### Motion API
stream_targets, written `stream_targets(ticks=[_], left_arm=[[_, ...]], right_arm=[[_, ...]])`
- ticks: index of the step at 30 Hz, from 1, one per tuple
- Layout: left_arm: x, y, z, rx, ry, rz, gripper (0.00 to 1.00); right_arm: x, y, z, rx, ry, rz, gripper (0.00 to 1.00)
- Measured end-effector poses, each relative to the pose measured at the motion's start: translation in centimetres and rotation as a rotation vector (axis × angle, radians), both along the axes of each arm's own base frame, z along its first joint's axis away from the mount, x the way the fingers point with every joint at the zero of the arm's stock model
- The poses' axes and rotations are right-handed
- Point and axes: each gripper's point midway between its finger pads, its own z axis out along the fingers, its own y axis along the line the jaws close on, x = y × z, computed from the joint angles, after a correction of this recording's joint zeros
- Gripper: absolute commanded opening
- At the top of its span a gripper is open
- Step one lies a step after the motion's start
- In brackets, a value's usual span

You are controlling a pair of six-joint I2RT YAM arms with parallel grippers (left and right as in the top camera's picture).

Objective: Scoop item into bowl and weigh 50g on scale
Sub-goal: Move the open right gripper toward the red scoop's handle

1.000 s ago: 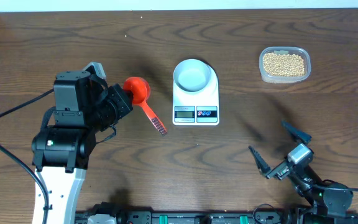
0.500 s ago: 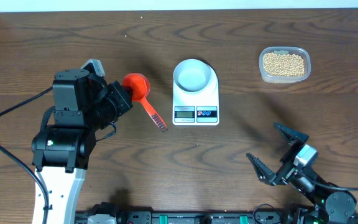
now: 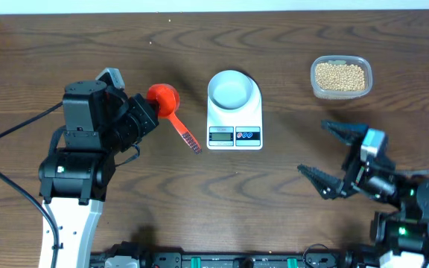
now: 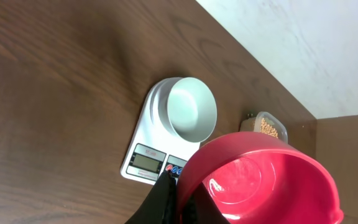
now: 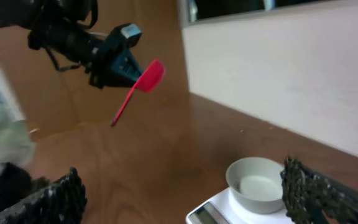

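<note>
Broadly: dark brown wood-grain table [image 3: 222,201], matte, with both arms on its near side.

Left arm: white base link and black upper links, bent up and reaching toward the table's middle. The left gripper [image 3: 149,113] is clamped on the cup end of the red scoop [image 3: 162,99]. The right wrist view shows the scoop in the air, handle slanting downward.

Right arm: raised over the right side of the table, wrist turned toward the scale. The right gripper [image 3: 315,149] is spread wide and holds nothing. Its fingers [image 5: 309,190] are black with a rough, knobbly surface.

Scale [image 3: 252,115]: white, rectangular, smooth plastic, with a small grey display and three round buttons on the front edge. It sits mid-table.

Tub [image 3: 315,88]: clear plastic, rounded-rectangular, far right, well apart from the scale.

Bowl [image 3: 232,93]: round, pale blue-grey, glossy. It stands on the rear part of the scale platform, interior bare.

Scoop detail: smooth red plastic, deep round cup, with a narrow flat handle that is ridged at the tip.

Beans [image 3: 339,76]: small, round, tan-yellow, all lying in the tub as a loose layer.
</note>
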Motion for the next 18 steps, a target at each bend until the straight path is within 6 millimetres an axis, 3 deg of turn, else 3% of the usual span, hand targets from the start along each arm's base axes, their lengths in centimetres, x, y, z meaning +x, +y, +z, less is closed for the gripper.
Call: stream_targets(ticks=[6, 18], left_arm=[[0.0, -0.2, 0.0, -0.01, 0.002, -0.011, 0.07], [0.0, -0.3, 0.1, -0.011, -0.001, -0.011, 0.07]], right_arm=[[1.7, 0.4, -0.6, 0.01, 0.133, 0.129, 0.99], [2.3, 0.4, -1.3, 0.039, 0.236, 0.182, 0.99]])
